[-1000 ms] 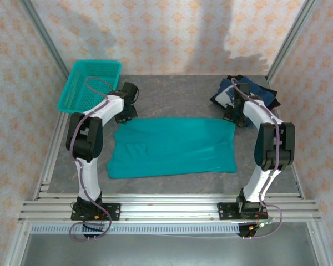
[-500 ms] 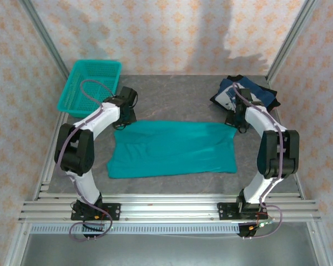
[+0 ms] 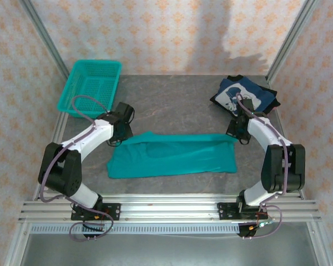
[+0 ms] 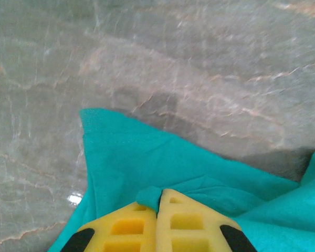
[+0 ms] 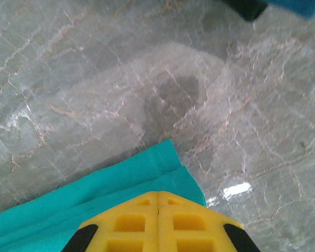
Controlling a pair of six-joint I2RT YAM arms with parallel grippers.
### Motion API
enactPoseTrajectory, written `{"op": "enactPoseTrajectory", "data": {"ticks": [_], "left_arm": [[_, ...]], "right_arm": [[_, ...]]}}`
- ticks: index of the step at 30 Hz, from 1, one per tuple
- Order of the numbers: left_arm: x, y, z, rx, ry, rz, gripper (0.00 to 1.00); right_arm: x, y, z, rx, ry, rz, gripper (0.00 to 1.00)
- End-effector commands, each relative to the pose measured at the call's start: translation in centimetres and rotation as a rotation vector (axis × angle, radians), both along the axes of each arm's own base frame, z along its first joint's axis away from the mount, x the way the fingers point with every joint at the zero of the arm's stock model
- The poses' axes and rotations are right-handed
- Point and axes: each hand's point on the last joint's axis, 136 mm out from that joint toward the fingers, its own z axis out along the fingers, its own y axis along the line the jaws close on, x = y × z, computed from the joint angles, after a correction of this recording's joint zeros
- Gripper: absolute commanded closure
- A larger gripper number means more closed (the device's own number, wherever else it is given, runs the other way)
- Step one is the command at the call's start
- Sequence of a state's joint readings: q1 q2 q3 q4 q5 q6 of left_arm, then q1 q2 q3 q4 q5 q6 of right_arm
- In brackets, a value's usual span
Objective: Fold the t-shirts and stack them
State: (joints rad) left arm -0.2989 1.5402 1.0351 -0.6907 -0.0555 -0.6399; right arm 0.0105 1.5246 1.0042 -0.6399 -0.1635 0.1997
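Teal soft-cloth t-shirt (image 3: 177, 158) lies lengthwise left-to-right across your grey stone-look bench (image 3: 177, 105), far corners pinched tight in your left jaws and right jaws, near hem toward the bases.

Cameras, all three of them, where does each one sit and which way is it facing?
Top external: above and behind the arms, facing down at the table; both arms whole, the left gripper and right gripper at the teal shirt's far corners.
Left wrist: on the left arm, looking past its shut yellow fingers at pinched teal cloth.
Right wrist: likewise, fingers shut on the shirt's edge.
Shared: all three see the teal shirt and table.
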Motion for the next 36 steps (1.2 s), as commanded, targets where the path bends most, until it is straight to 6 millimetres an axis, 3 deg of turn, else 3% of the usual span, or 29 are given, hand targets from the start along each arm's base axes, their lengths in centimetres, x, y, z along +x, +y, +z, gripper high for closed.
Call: {"op": "enactPoseTrajectory", "data": {"ticks": [1, 8, 13, 15, 17, 18, 19, 21, 22, 27, 30, 33, 36], "left_arm": [[-1.8, 1.0, -0.1, 0.017, 0.012, 0.064, 1.0], [-4.6, 1.9, -2.0, 0.035, 0.07, 0.105, 1.0], [-6.7, 1.5, -4.6, 0.035, 0.133, 0.117, 1.0], [-7.5, 1.2, -5.6, 0.03, 0.156, 0.128, 1.0], [-8.1, 0.8, -6.2, 0.02, 0.167, 0.134, 0.93], [-8.2, 0.5, -6.0, 0.022, 0.159, 0.132, 0.85], [-8.2, 0.4, -5.5, 0.026, 0.143, 0.133, 0.7], [-7.7, 0.1, -3.9, 0.022, 0.082, 0.131, 0.47], [-7.3, 0.0, -2.9, 0.013, 0.045, 0.134, 0.41], [-5.5, 0.0, 3.4, -0.026, -0.173, 0.141, 0.27], [-4.2, -0.3, 6.5, -0.042, -0.266, 0.107, 0.22], [-2.3, -2.9, 6.9, -0.09, -0.248, -0.024, 0.21], [-1.0, -6.1, 4.7, -0.142, -0.125, -0.163, 0.23]], "right_arm": [[-2.3, 0.1, -0.1, 0.018, 0.035, -0.059, 1.0], [-6.6, 0.5, -2.4, 0.054, 0.132, -0.155, 1.0], [-8.0, 0.3, -4.2, 0.044, 0.181, -0.195, 1.0], [-8.2, 0.3, -4.7, 0.04, 0.204, -0.202, 0.94], [-8.2, 0.4, -4.9, 0.045, 0.214, -0.201, 0.8], [-8.3, 0.4, -4.8, 0.041, 0.22, -0.203, 0.71], [-8.1, 0.3, -4.5, 0.039, 0.214, -0.204, 0.64], [-7.7, 0.3, -3.4, 0.046, 0.176, -0.199, 0.58], [-7.3, 0.5, -2.6, 0.058, 0.142, -0.191, 0.55], [-5.3, 3.0, 1.8, 0.199, -0.025, -0.098, 0.44], [-4.2, 4.8, 3.4, 0.275, -0.059, -0.026, 0.38], [-3.2, 6.3, 4.1, 0.313, -0.08, 0.045, 0.28], [-2.1, 7.8, 4.0, 0.347, -0.085, 0.111, 0.23]]}}
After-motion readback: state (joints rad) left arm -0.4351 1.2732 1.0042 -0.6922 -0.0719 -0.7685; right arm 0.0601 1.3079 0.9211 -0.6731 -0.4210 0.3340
